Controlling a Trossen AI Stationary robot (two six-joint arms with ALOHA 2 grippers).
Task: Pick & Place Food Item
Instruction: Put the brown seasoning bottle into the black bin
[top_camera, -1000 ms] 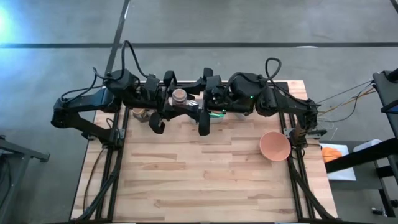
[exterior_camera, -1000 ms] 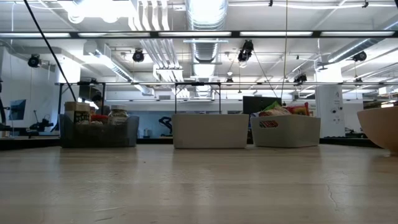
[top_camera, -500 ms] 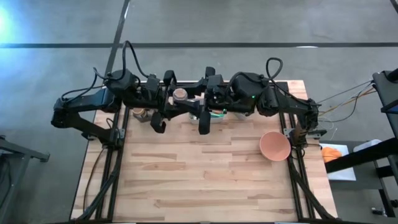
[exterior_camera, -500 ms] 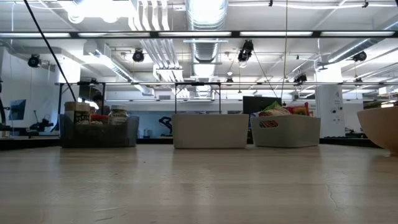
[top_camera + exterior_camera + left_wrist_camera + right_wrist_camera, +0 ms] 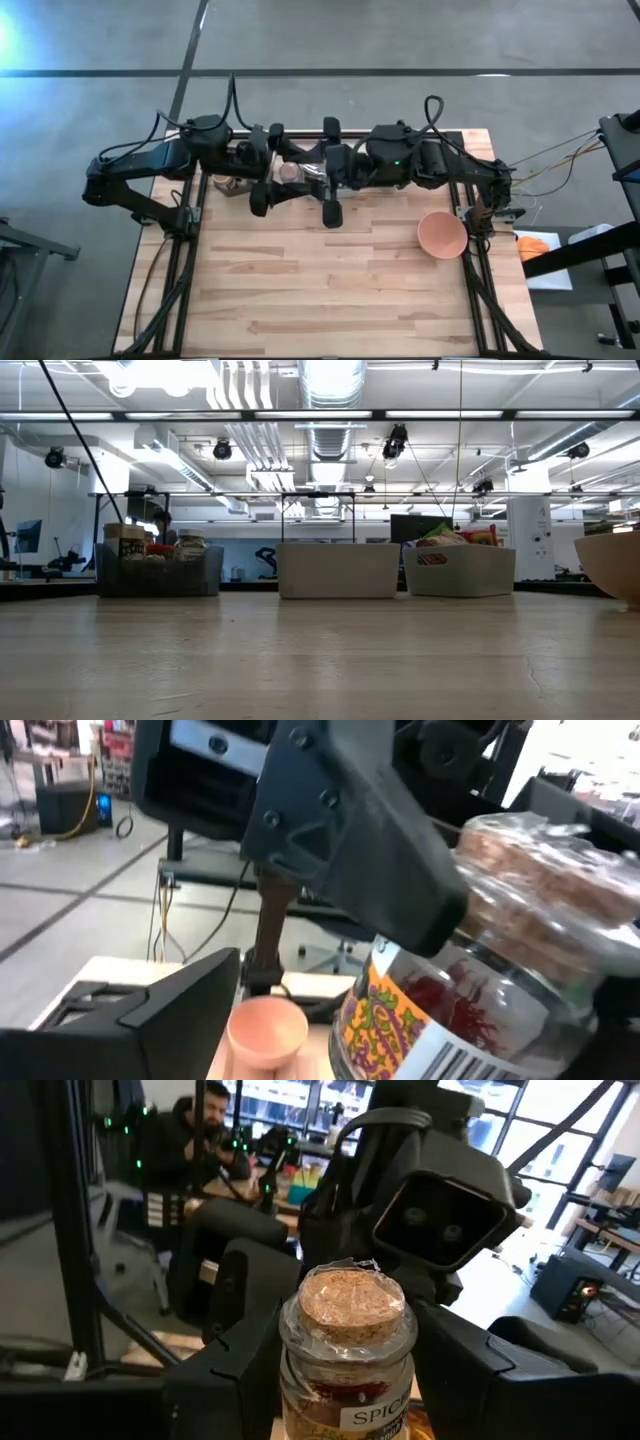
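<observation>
Jar (image 5: pixel 345 1355) w/ cork top (image 5: pixel 288 171) standing upright, sitting between right gripper (image 5: pixel 328 190) jaws, which are gripping it mid-air | left gripper (image 5: pixel 262 185) jaws spreading wide just beside | bowl (image 5: pixel 441 234) lying on tabletop (image 5: pixel 330 290), nearer right arm.

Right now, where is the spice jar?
In the high view, the spice jar is held above the table's far edge, between the left end effector and right end effector.
</observation>
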